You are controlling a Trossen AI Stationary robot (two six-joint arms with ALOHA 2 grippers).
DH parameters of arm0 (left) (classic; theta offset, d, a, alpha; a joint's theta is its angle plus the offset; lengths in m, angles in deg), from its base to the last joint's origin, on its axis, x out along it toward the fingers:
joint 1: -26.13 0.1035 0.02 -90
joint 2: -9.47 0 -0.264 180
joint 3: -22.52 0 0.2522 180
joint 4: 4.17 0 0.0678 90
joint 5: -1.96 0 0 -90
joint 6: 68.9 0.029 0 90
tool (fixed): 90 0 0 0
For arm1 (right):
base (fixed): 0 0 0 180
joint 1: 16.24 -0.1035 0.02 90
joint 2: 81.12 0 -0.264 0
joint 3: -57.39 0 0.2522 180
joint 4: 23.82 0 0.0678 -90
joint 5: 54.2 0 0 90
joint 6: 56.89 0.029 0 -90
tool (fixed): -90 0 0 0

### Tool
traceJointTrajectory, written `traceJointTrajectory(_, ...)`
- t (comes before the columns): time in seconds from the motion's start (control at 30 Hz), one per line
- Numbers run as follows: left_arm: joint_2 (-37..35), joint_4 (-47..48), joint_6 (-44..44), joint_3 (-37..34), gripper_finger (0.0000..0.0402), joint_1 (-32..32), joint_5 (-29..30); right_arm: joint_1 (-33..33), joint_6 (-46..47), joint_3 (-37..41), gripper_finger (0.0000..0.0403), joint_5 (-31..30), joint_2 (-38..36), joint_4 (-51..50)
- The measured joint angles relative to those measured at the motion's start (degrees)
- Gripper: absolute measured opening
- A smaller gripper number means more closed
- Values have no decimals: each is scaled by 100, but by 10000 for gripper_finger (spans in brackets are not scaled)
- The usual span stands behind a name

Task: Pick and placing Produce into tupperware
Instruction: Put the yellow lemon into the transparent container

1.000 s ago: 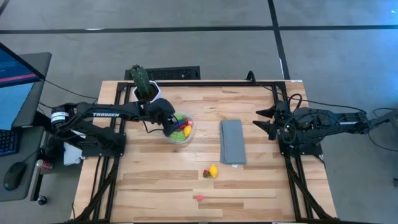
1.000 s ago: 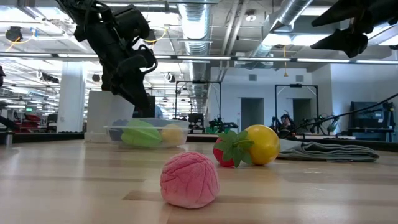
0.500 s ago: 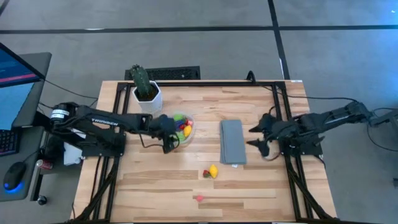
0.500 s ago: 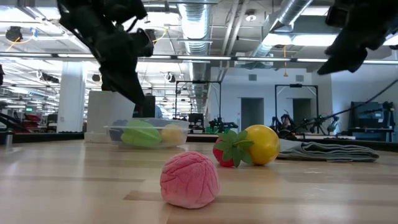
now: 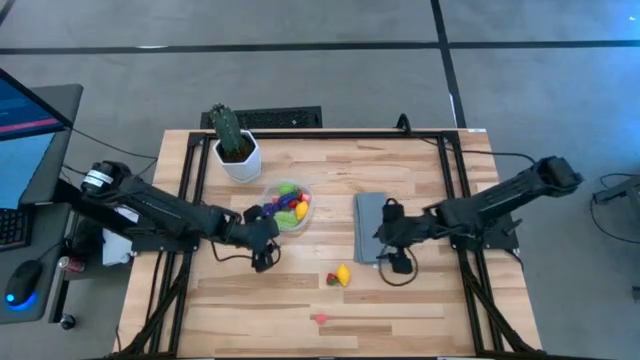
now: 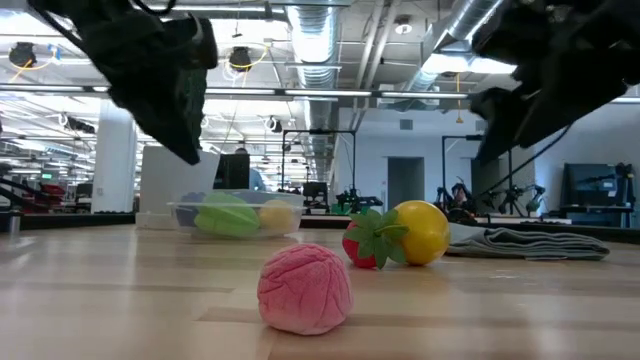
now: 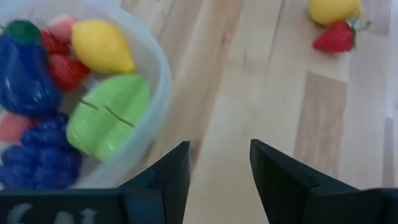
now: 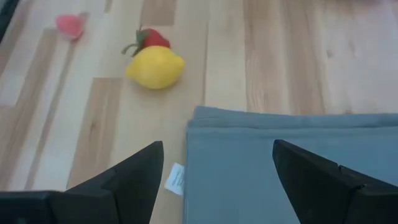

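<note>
A pink toy (image 6: 305, 291) lies nearest on the wooden table (image 6: 120, 300), with a strawberry (image 6: 368, 243) touching a lemon (image 6: 423, 232) behind, and the filled tupperware (image 6: 236, 215) farther back.

left tool (image 5: 262, 258) withdrawn from tupperware (image 5: 287, 206), right tool (image 5: 390, 248) advanced over grey cloth (image 5: 372, 228)

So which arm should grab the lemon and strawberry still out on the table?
Right, probably. The right gripper hangs open over the grey cloth, facing the lemon and strawberry. The left gripper sits beside the tupperware.
</note>
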Motion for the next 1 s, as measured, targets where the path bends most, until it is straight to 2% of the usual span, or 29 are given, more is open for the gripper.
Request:
traceJointTrajectory(0.17, 0, 312, -626, 0, 155, -614, 477, 205, -992, -469, 313, 663, 779, -21)
traceJointTrajectory(0.5, 0, 822, -2263, 0, 155, -1621, 1305, 563, -2397, -1399, 311, 1289, 1975, -360)
traceJointTrajectory(0.7, 0, 991, -3294, 0, 155, -2184, 1862, 610, -3333, -2010, 311, 1431, 2504, -865)
traceJointTrajectory(1.0, 0, 1251, -4672, 0, 155, -2936, 2746, 485, -3680, -2525, 311, 1513, 2981, -1143)
